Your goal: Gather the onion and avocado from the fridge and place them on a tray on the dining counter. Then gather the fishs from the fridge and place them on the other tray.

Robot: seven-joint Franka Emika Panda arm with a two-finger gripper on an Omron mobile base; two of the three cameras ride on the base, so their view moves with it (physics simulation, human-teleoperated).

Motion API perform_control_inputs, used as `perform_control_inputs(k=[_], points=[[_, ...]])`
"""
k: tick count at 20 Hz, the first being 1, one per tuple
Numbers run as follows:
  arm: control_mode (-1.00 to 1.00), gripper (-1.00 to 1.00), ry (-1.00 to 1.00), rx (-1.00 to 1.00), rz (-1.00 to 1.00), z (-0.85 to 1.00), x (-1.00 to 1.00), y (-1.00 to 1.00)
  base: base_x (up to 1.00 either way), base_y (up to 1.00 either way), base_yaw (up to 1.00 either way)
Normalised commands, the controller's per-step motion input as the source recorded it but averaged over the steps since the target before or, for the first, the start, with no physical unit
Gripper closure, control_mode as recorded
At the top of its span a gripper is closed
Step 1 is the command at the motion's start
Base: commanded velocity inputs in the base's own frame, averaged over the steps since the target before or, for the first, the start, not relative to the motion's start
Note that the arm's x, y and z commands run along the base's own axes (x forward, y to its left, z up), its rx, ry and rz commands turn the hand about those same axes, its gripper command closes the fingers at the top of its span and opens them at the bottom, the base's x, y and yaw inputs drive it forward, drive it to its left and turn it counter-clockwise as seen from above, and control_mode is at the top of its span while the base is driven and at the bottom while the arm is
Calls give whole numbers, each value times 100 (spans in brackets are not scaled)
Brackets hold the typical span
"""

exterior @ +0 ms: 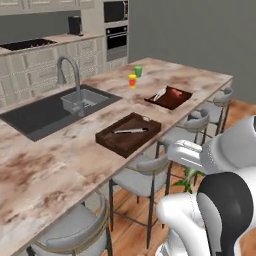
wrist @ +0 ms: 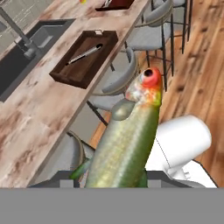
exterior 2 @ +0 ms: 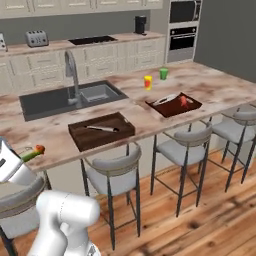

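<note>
A green-silver fish [wrist: 127, 140] with a red-orange head runs up the hand view, and my gripper [wrist: 113, 178] is shut on its tail end, the fingertips mostly hidden behind it. The same fish [exterior 2: 33, 152] pokes out at the lower left of the right base view, level with the edge of the dining counter [exterior 2: 50, 142]. On the counter, the dark brown tray [exterior 2: 101, 131] holds a slim silvery object. Farther along, the reddish-brown tray [exterior 2: 175, 105] holds a pale slim thing and a small red one. The onion, the avocado and the fridge are out of view.
Grey bar stools [exterior 2: 112, 172] line the near side of the counter over a wood floor. A dark sink [exterior 2: 65, 100] with an arched faucet [exterior 2: 71, 75] sits behind the trays. A yellow cup [exterior 2: 148, 82] and a green cup [exterior 2: 163, 74] stand near the reddish tray.
</note>
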Motion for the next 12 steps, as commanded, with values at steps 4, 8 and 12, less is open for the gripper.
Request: perform_control_inputs(k=[4, 8, 12], points=[[100, 100, 0, 0, 0, 0, 0, 0, 58, -100, 10], [100, 100, 0, 0, 0, 0, 0, 0, 51, -100, 14], [100, 100, 0, 0, 0, 0, 0, 0, 47, -97, 19]])
